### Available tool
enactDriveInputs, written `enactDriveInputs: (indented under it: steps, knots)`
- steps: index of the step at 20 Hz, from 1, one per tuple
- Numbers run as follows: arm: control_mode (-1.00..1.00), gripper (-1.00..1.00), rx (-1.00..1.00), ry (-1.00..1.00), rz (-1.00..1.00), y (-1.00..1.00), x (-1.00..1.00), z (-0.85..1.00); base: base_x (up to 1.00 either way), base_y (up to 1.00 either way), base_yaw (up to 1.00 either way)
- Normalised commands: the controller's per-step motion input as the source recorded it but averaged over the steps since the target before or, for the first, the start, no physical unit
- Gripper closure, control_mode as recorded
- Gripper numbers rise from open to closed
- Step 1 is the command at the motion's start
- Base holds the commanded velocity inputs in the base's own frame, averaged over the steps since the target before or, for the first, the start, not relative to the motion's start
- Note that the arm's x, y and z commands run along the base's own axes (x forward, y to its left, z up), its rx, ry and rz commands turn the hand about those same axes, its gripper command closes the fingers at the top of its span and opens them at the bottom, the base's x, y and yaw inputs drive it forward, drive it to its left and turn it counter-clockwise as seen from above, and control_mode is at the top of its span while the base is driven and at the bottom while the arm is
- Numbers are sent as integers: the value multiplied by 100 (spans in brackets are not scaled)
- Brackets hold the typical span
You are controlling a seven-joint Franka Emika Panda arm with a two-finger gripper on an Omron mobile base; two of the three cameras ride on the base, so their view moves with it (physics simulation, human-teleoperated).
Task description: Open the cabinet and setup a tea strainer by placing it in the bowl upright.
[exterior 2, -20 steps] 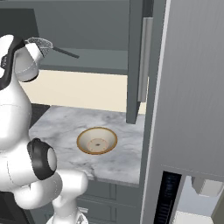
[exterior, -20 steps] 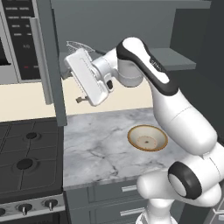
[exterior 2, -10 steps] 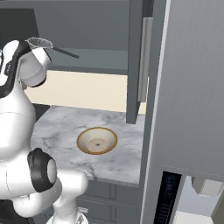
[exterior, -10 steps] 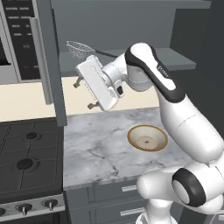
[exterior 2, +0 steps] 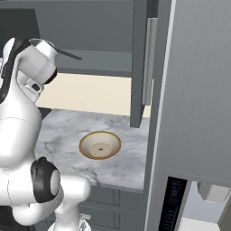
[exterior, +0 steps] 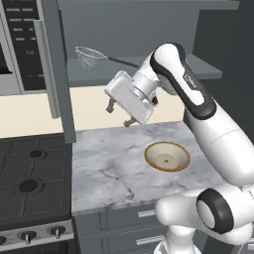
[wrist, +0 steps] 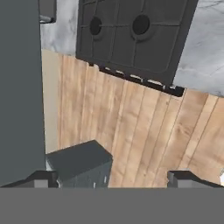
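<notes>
Cabinet [exterior: 57,74] doors both swung open: left door edge-on beside the stove [exterior: 30,183], right door [exterior 2: 140,63] edge-on with its long silver handle [exterior 2: 148,61] in the right base view. First step judged done.

Tea strainer [exterior: 92,57] lying on the grey shelf [exterior: 149,69] inside the cabinet, mesh basket toward the left, thin dark handle running right behind the arm. Not yet grasped, not yet moved.

Tool [exterior: 120,113] hanging in front of the shelf edge and below the strainer, apart from it, fingers aimed down and left toward the counter [exterior: 114,168]. Fingertips [wrist: 39,178] spread wide at the two bottom corners of the hand view, nothing between them, nothing touched: released and empty.

Bowl [exterior: 167,157] on the marble counter, right of the tool, upright, nothing in it.

Left to do, judged: reach strainer, grip, carry to bowl, stand it upright there.
</notes>
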Motion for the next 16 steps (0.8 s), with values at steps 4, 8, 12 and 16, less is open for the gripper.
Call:
enactDriveInputs:
  steps: [4, 8, 12, 16]
  knots:
    - [-100, -100, -30, -32, 42, -54, 9, -12, 0, 0, 0]
    - [-100, -100, -46, -34, 37, -18, 0, -17, 0, 0, 0]
    - [-100, -100, -46, -61, 18, -4, -1, -14, 0, 0, 0]
    - [-100, -100, -19, -81, 5, -2, 0, 5, 0, 0, 0]
